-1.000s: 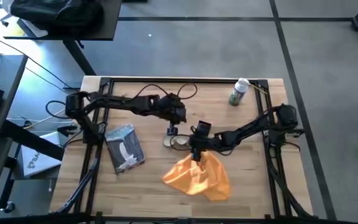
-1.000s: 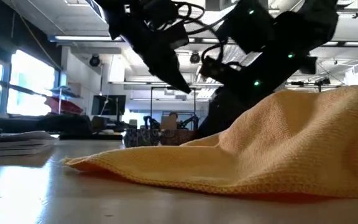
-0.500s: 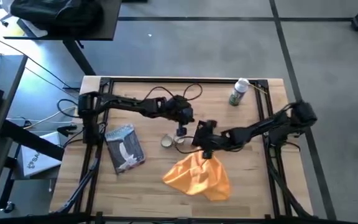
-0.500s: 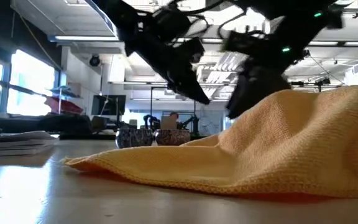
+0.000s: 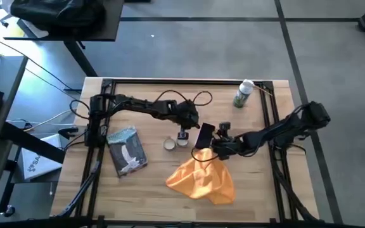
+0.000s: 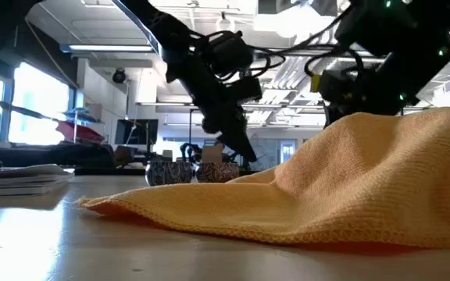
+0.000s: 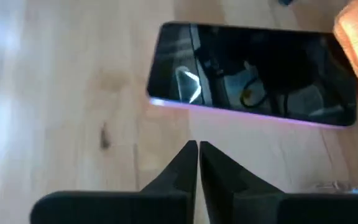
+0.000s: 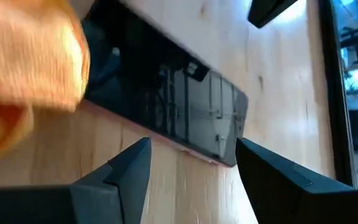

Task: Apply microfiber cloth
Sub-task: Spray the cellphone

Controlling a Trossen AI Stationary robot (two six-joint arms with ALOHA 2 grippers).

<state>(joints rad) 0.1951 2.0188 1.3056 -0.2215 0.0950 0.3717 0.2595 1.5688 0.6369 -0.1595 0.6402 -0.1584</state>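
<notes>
An orange-yellow cloth (image 5: 201, 180) lies crumpled on the wooden table (image 5: 258, 190), near the front edge and a little right of centre. Seen from above, its long axis runs from a low tip at the left up to a bunched, taller fold at the right (the low view shows the same slope, thin edge left, hump right). Its upper corner reaches up to a dark phone (image 5: 203, 135) that lies flat with its glossy screen up; the right wrist view shows the cloth's edge overlapping one end of the phone.

The right gripper (image 5: 215, 147) sits just above the cloth's top corner and beside the phone, its fingers (image 8: 126, 165) spread wide apart and holding nothing. The left gripper (image 5: 183, 131) hangs just left of the phone, its two fingers (image 7: 182, 168) pressed almost together with only a thin slit between them, gripping nothing.

Two small round tins (image 5: 169, 144) stand just left of the left gripper. A grey-and-white packet (image 5: 127, 150) lies further left, well apart from the cloth. A green-and-white bottle (image 5: 243, 94) lies near the far right corner.

Bare wood is open in front of the packet, to the right of the cloth and across the table's far half.
</notes>
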